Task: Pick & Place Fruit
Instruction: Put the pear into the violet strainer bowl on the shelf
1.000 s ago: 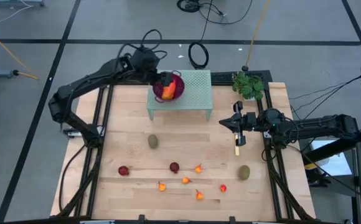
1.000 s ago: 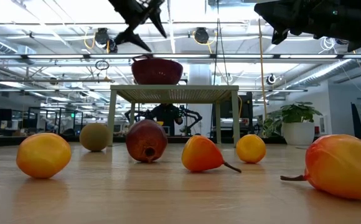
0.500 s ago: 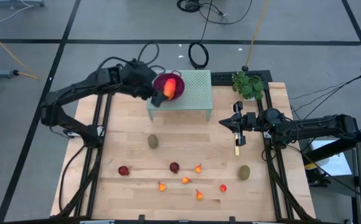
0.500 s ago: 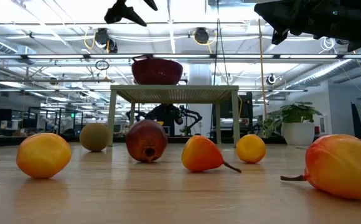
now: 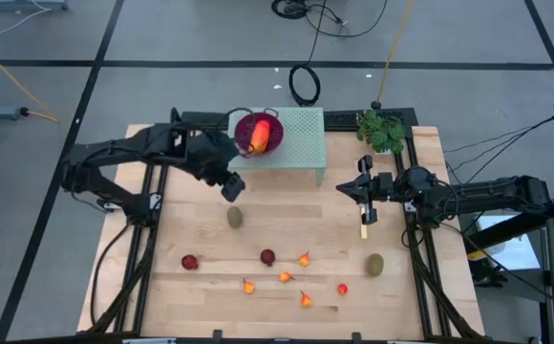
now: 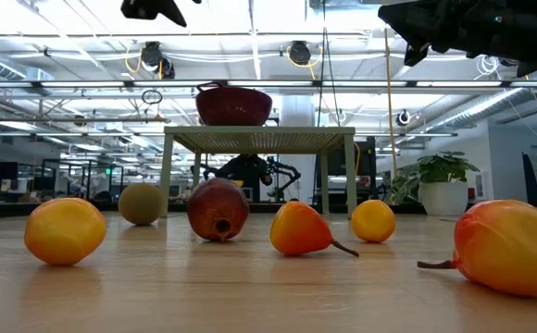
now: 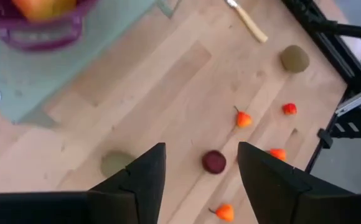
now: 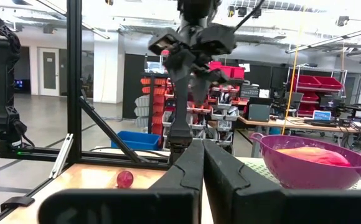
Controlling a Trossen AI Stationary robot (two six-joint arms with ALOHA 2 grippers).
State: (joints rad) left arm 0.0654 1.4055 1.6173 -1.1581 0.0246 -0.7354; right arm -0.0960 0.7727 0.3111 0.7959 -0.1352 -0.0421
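The left gripper [image 5: 230, 185] hangs above the table [image 5: 201, 153], just in front of the green mesh stand [image 5: 301, 134], with its fingers [image 7: 144, 171] apart and nothing between them. Just in front of it on the boards lies one brown-green oval [image 5: 235, 218].

The purple bowl [image 5: 269, 141] sits on the stand's left end and contains the larger red-orange oblong [image 5: 258, 137].

The right gripper [image 5: 364, 188] is stationed at the table's right side with its fingers pressed together, empty. The yellow-handled knife [image 5: 364, 227] lies on the boards just beside it.

The remaining fruit is spread across the near half of the table: two dark red balls [image 5: 190, 262] [image 5: 267, 257], a second brown-green oval [image 5: 375, 264] at the right, and five tiny orange-red pieces [image 5: 285, 277] between them.
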